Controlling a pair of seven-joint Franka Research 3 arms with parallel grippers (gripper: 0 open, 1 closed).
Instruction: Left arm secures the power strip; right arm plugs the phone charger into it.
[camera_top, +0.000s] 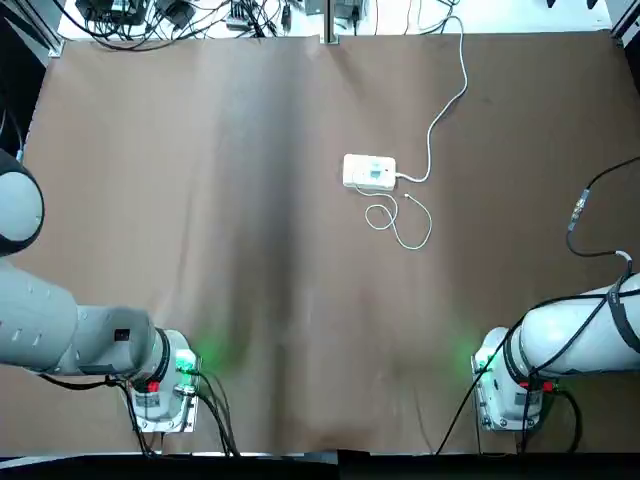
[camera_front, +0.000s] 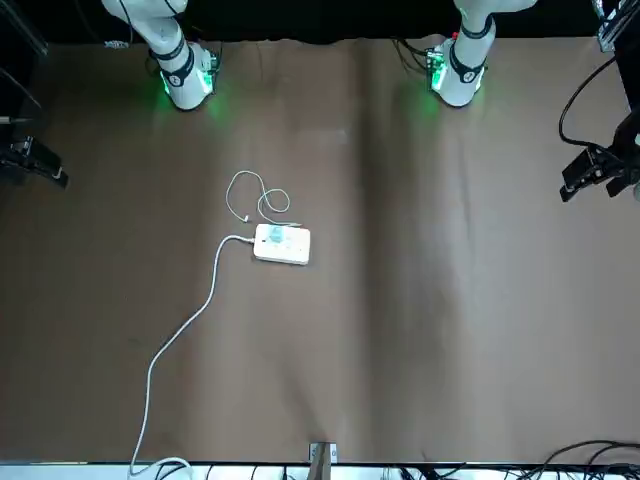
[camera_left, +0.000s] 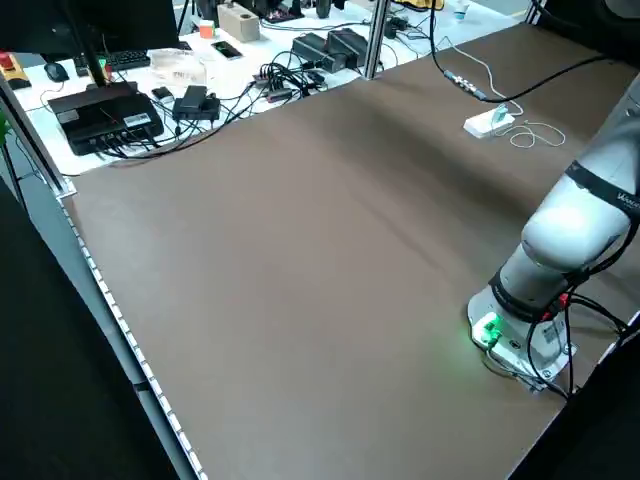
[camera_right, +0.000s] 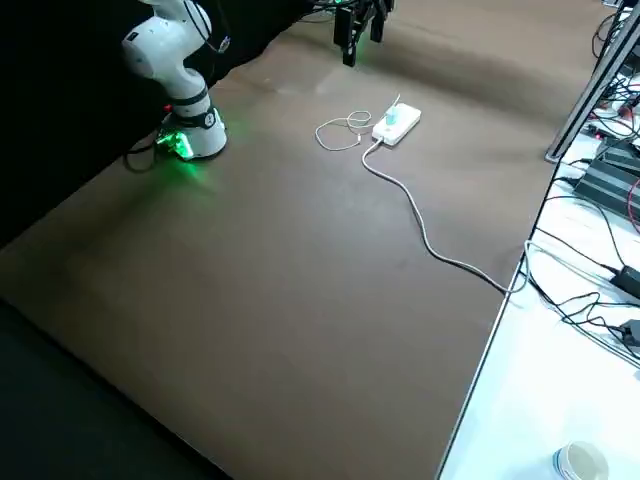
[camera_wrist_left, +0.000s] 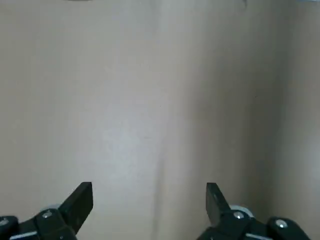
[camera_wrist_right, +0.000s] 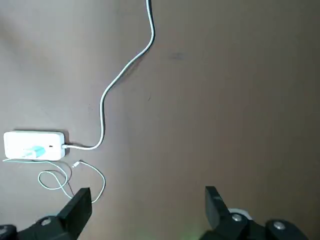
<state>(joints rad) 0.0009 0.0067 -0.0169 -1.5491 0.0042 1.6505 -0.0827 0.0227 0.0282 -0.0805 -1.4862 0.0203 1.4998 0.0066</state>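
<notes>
The black fingers of the left gripper (camera_wrist_left: 149, 210) and right gripper (camera_wrist_right: 149, 212) stand apart, holding nothing, near the brown counter's (camera_top: 230, 250) robot-side edge, presumably parked to leave working room. Toward the far edge, the white rectangular power strip (camera_top: 369, 171) already carries the teal charger plug (camera_wrist_right: 34, 152), seemingly seated.

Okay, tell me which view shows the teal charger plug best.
The right wrist view: the phone charger appears largest there, unblocked, on the power strip. The front and both side views show it smaller; from overhead it is barely distinguishable. The left wrist view doesn't show it.
</notes>
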